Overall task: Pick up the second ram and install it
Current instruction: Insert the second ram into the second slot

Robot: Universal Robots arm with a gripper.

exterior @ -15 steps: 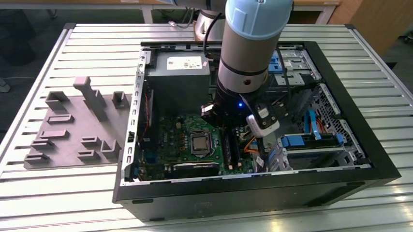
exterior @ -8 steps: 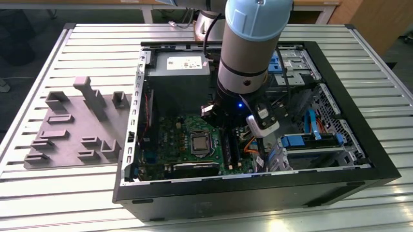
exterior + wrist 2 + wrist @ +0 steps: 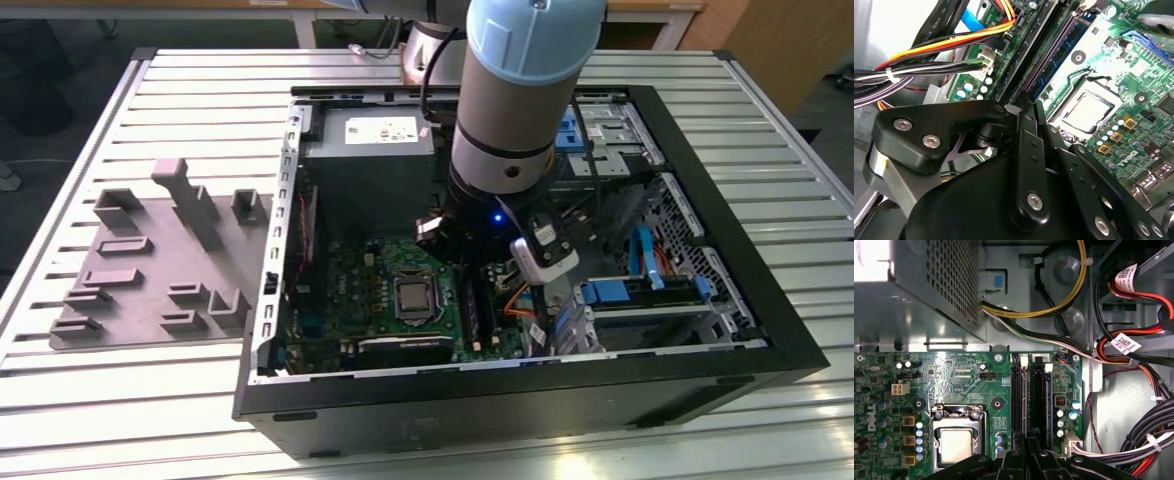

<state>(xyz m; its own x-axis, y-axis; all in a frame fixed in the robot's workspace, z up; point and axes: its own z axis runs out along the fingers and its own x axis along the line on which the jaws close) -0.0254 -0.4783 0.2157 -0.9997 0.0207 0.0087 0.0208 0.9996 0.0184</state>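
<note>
Inside the case (image 3: 747, 330), the gripper (image 3: 1029, 447) hangs directly over the far part of the slots (image 3: 1039, 400). A ram (image 3: 1019, 400) stands in one slot, its long axis running away towards the power supply (image 3: 929, 300). Whether the gripper is clamped on it cannot be told.

Second ram (image 3: 1061, 52) — dark blue-green strip, seated in slot

Surface (image 3: 400, 455): was made of pale metal slats, running across the exterior view.
Floor (image 3: 60, 60): was dark, beyond the slats at the exterior view's left.
Furniture (image 3: 781, 45): was a wooden panel in the far corner.
Light: was bright and even, with glare on the slats.
</note>
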